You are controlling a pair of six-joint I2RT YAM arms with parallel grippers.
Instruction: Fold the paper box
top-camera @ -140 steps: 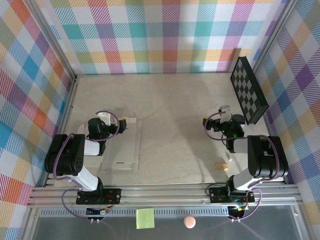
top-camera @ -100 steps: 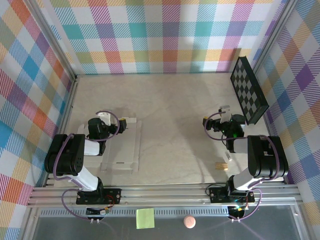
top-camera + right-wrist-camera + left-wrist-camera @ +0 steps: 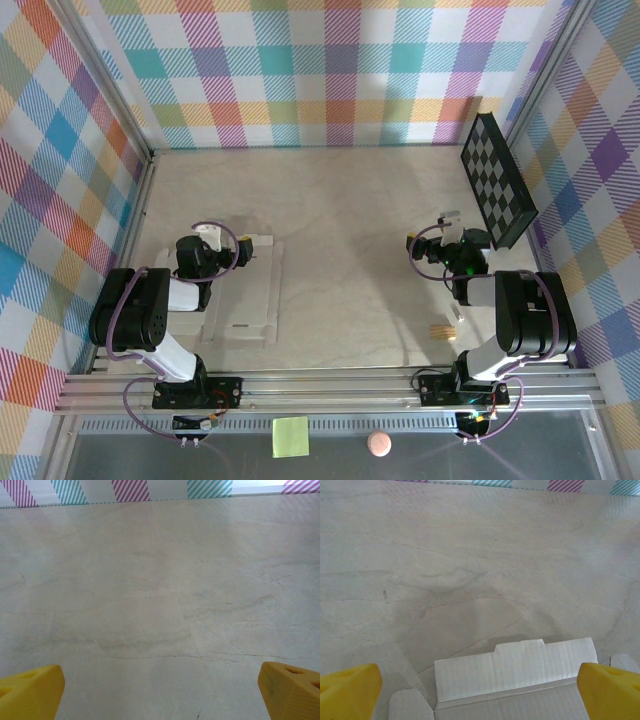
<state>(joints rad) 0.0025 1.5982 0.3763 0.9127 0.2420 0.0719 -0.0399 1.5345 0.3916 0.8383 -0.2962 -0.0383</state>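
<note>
The paper box (image 3: 252, 295) lies flat and unfolded on the table's left side, a pale cardboard sheet with flaps and creases. My left gripper (image 3: 243, 248) hovers over its far end, open. In the left wrist view the box's far flap (image 3: 515, 672) with its small tab sits between the spread yellow fingertips (image 3: 350, 690), untouched, and the left gripper (image 3: 480, 692) holds nothing. My right gripper (image 3: 418, 250) is at the table's right side, far from the box. It is open too, with bare tabletop between its yellow fingertips (image 3: 290, 692) around the right gripper (image 3: 160, 692).
A black checkerboard panel (image 3: 497, 180) leans against the right wall. A small tan object (image 3: 441, 330) lies near the right arm's base. A yellow-green sticky note (image 3: 290, 436) and a pink ball (image 3: 378, 443) sit below the front rail. Plaid walls enclose the table.
</note>
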